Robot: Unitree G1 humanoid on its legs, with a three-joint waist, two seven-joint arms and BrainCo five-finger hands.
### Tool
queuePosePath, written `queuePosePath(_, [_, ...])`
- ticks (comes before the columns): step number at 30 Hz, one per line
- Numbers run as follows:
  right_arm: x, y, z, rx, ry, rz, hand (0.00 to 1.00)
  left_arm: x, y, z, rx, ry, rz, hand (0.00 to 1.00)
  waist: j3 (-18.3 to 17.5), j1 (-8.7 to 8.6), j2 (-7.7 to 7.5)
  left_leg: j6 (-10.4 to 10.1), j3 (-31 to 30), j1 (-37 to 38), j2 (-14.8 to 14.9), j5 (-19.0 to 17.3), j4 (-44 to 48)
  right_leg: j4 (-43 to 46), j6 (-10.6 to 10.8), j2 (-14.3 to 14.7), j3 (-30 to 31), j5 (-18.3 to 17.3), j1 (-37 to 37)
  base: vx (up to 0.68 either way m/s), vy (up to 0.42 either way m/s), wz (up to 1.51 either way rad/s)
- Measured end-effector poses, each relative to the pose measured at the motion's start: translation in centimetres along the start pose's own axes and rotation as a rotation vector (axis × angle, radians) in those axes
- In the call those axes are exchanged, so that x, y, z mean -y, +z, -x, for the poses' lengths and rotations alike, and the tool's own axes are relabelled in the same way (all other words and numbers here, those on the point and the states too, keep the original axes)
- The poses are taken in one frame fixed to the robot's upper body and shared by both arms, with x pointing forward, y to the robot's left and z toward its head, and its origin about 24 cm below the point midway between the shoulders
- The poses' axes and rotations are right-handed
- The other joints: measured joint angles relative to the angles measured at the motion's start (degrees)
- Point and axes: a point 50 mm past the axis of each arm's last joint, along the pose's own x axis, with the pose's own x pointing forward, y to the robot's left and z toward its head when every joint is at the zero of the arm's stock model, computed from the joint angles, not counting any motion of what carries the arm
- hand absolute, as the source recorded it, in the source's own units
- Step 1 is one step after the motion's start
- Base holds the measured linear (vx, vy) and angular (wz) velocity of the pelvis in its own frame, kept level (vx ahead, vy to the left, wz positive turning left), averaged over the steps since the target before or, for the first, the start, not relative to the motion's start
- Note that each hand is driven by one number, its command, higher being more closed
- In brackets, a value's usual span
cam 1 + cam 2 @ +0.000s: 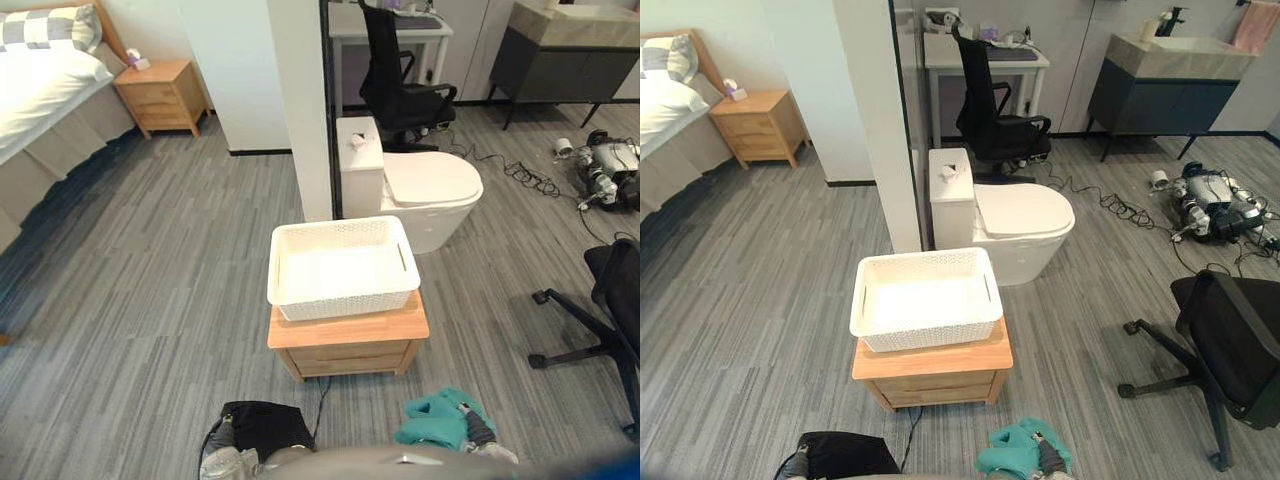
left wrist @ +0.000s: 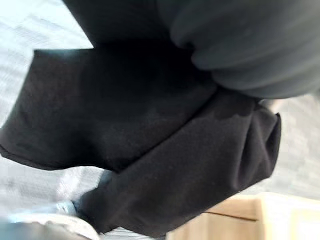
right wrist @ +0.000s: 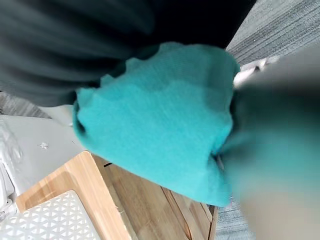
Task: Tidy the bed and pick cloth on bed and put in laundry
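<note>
Riding low on the robot's left, the left hand is holding a bunched black cloth. It is closed, clasping the cloth. On the other side the right hand is gripping a crumpled teal cloth (it is likewise closed). Both cloths are showing over the grey floor, just short of a small wooden table. A white lattice basket is sitting on that table. Beyond it a white toilet is standing, and the bed is showing far off to the left — well apart from both cloths.
</note>
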Motion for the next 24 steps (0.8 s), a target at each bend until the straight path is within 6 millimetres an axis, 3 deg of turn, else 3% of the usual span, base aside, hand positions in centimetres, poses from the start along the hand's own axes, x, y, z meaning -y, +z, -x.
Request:
queuePosePath(3, [-0.7, -0.1, 0.0, 0.014, 0.031, 0.007, 1.0, -0.5, -1.1, 0.0, -0.05, -0.002, -0.041, 1.0, -0.2, -0.63, -0.37, 0.9, -1.9, 0.2, -0.1, 0.9, -0.5, -4.3, 0.7, 3.2, 4.1, 0.1, 2.3, 0.12, 0.027, 0.18])
queuePosePath(4, [-1.0, -0.1, 0.0, 0.014, 0.046, 0.021, 1.0, -0.7, -1.0, -0.1, -0.044, 0.0, -0.056, 1.0, 0.1, -0.7, -1.19, 1.4, -2.6, 0.2, -0.5, 1.2, -0.5, -5.1, 0.1, 3.3, 4.3, 0.9, 3.0, 0.17, 0.033, 0.31])
queuePosePath(7, [-1.6, -0.2, -0.1, 0.004, 0.07, 0.037, 1.0, -1.1, -1.3, -0.1, -0.051, -0.012, -0.078, 1.0, 0.3, -0.38, -1.77, 1.6, -3.9, 0.2, 0.1, 1.5, -0.2, -4.8, -2.1, 4.2, 4.6, 2.6, 4.0, 0.21, 0.056, 0.4])
queuePosePath(10, [-2.6, -0.1, -0.3, -0.01, 0.104, 0.045, 1.0, -1.1, -1.7, 0.0, -0.06, -0.017, -0.054, 1.0, 0.6, 0.33, -1.19, 1.5, -3.3, 1.5, 1.9, 1.5, -0.2, -5.5, -3.5, 6.1, 6.0, 5.1, 5.4, 0.14, 0.022, 0.09])
queuePosePath(14, [-2.6, 0.0, -0.4, -0.019, 0.108, 0.011, 1.0, -1.2, -2.1, 0.1, -0.076, -0.027, 0.023, 1.0, 0.5, 1.21, -1.21, 0.8, -0.9, 3.0, 2.2, 1.0, -0.2, -7.8, -3.3, 6.3, 7.9, 5.4, 7.2, 0.07, -0.023, -0.24])
queuePosePath(21, [-1.1, -0.1, -0.2, -0.01, -0.07, -0.247, 1.0, -0.4, -2.1, 0.3, -0.082, -0.051, 0.053, 1.0, 0.6, 0.65, 0.71, 0.3, 0.6, 2.9, 2.4, 0.7, -0.3, -10.6, -2.4, 6.4, 9.2, 6.1, 7.3, -0.06, -0.037, -0.17])
queuePosePath(23, [0.0, 0.6, -0.1, 0.03, -0.154, -0.316, 1.0, -0.4, -2.2, 0.3, -0.091, -0.07, 0.091, 1.0, 0.4, 0.63, 1.04, 0.2, 1.4, 2.8, 2.6, 0.6, -0.4, -10.8, -2.3, 6.6, 9.3, 6.1, 7.2, -0.12, -0.049, -0.15])
queuePosePath(24, [0.9, 1.9, 0.0, 0.091, -0.207, -0.352, 1.0, -0.5, -2.3, 0.3, -0.1, -0.077, 0.114, 1.0, 0.4, 0.6, 1.07, 0.2, 1.6, 2.7, 2.6, 0.6, -0.6, -11.2, -2.4, 6.6, 9.4, 5.9, 7.2, -0.18, -0.071, -0.2])
